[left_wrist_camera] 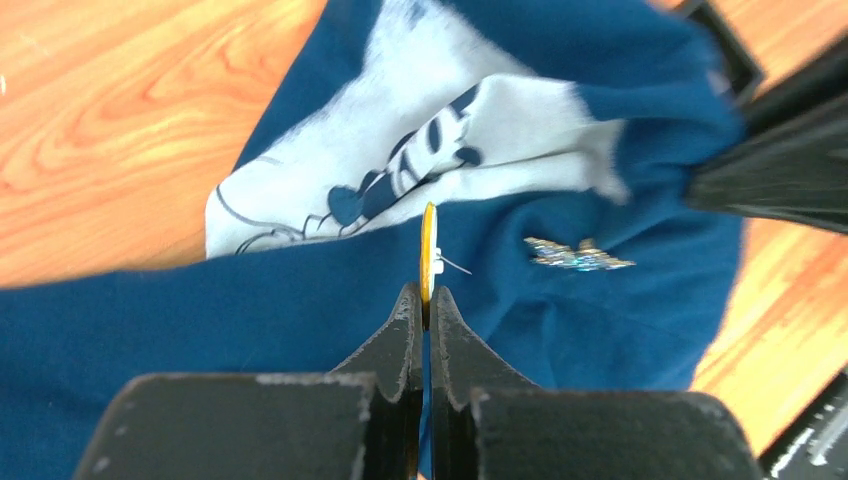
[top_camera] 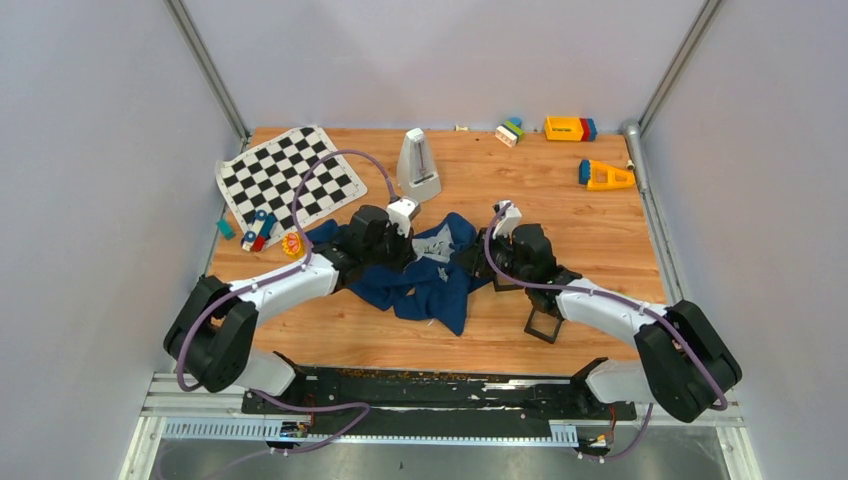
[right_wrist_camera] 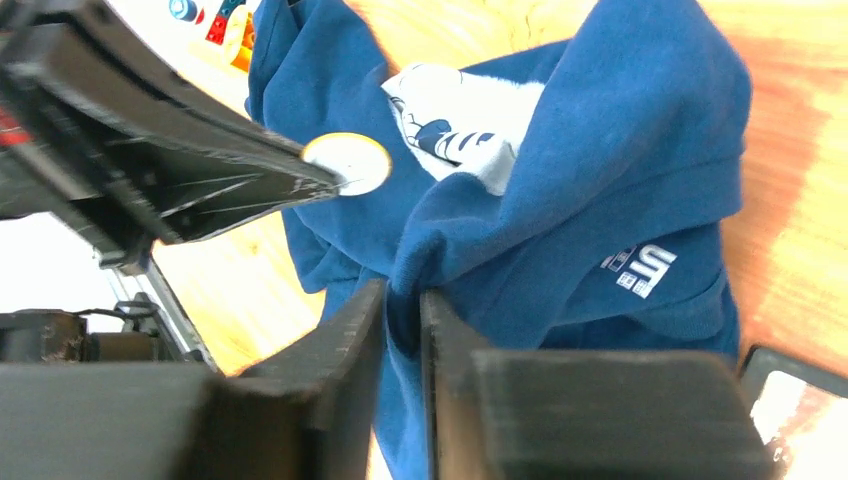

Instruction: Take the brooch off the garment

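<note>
The navy T-shirt [top_camera: 425, 285] lies crumpled mid-table, its grey-white Mickey print [left_wrist_camera: 400, 170] facing up. My left gripper [left_wrist_camera: 424, 295] is shut on the small round gold brooch [left_wrist_camera: 428, 245], seen edge-on with its thin pin sticking out to the right, over the cloth. From the right wrist the brooch [right_wrist_camera: 347, 162] shows as a pale gold disc at the left fingertips. My right gripper [right_wrist_camera: 403, 295] is slightly open around a raised fold of the T-shirt [right_wrist_camera: 560, 200]. In the top view the left gripper [top_camera: 408, 250] and right gripper [top_camera: 478, 262] flank the print.
A small glittery piece [left_wrist_camera: 578, 256] sits on the cloth right of the brooch. Black square frames [top_camera: 545, 325] lie near the right arm. A chequered cloth [top_camera: 288, 180], a yellow-red toy [top_camera: 292, 243], a white wedge-shaped object [top_camera: 418, 165] and coloured toy blocks [top_camera: 570, 128] lie around.
</note>
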`<act>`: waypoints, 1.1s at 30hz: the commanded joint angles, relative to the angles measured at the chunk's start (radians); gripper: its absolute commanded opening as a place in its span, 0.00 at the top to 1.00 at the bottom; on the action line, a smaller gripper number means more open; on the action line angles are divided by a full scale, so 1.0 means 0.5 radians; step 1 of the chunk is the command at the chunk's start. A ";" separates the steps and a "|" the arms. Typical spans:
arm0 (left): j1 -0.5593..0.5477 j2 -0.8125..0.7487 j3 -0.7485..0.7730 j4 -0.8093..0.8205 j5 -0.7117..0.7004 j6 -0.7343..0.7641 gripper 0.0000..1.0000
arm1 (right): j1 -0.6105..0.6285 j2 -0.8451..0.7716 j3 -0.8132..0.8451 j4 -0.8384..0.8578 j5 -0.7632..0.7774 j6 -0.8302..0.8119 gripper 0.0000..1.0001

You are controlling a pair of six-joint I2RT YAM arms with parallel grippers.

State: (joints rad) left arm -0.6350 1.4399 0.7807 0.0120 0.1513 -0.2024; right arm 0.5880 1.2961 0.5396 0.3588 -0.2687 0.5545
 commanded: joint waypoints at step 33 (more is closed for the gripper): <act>0.108 -0.251 -0.219 0.881 1.388 -0.309 1.00 | -0.016 -0.316 -0.268 0.641 -0.485 -0.204 0.51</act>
State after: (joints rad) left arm -0.5747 1.2995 0.6666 0.3878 0.7895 -0.3355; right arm 0.5838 1.1423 0.4057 0.6106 -0.4736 0.4656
